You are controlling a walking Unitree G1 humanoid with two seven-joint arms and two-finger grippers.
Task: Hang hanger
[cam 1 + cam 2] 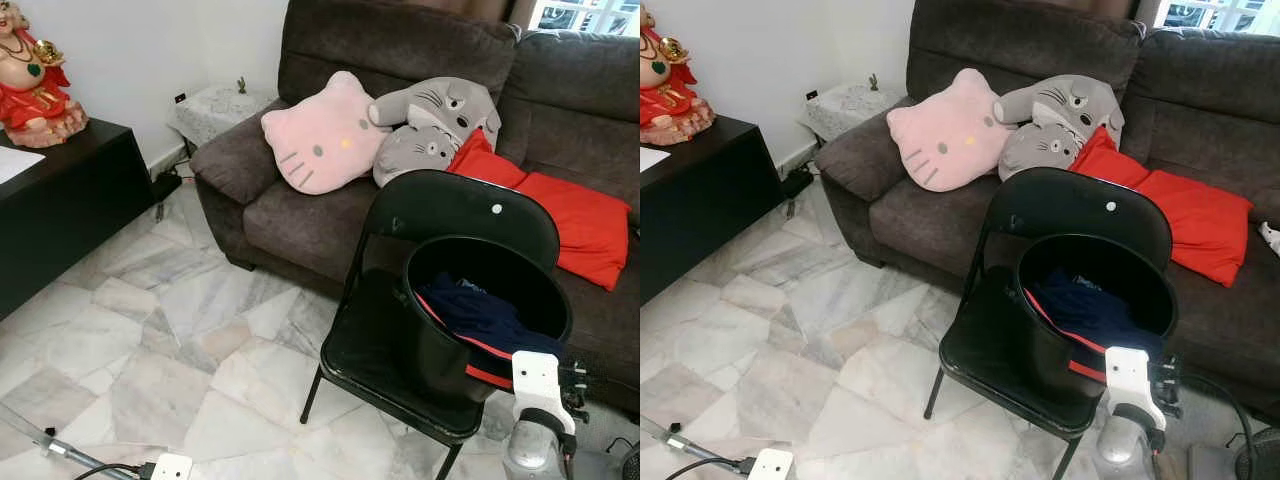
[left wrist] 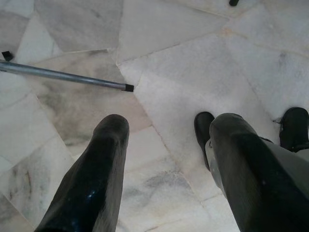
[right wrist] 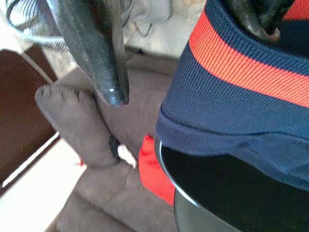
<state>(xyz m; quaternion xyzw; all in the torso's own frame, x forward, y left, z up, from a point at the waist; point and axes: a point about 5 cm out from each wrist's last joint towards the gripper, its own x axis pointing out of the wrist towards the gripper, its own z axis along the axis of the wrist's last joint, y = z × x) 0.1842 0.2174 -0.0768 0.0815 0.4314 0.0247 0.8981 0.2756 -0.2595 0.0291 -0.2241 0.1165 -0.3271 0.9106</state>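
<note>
A black folding chair (image 1: 450, 205) stands in front of the sofa with a black bucket (image 1: 420, 300) on its seat. In the bucket lies a navy garment (image 1: 480, 315) with a red stripe. My right arm (image 1: 540, 400) reaches up at the bucket's near rim. In the right wrist view my right gripper (image 3: 190, 65) is open, one of its fingers (image 3: 104, 58) outside the bucket and the other at the striped navy cloth (image 3: 241, 96) draped over the rim. My left gripper (image 2: 166, 128) hangs open over the marble floor, holding nothing.
A dark brown sofa (image 1: 300, 210) carries a pink cat cushion (image 1: 325, 135), a grey plush (image 1: 435, 120) and a red cushion (image 1: 570, 215). A black cabinet (image 1: 60, 200) stands at the left. A metal rod (image 2: 67, 77) lies on the floor.
</note>
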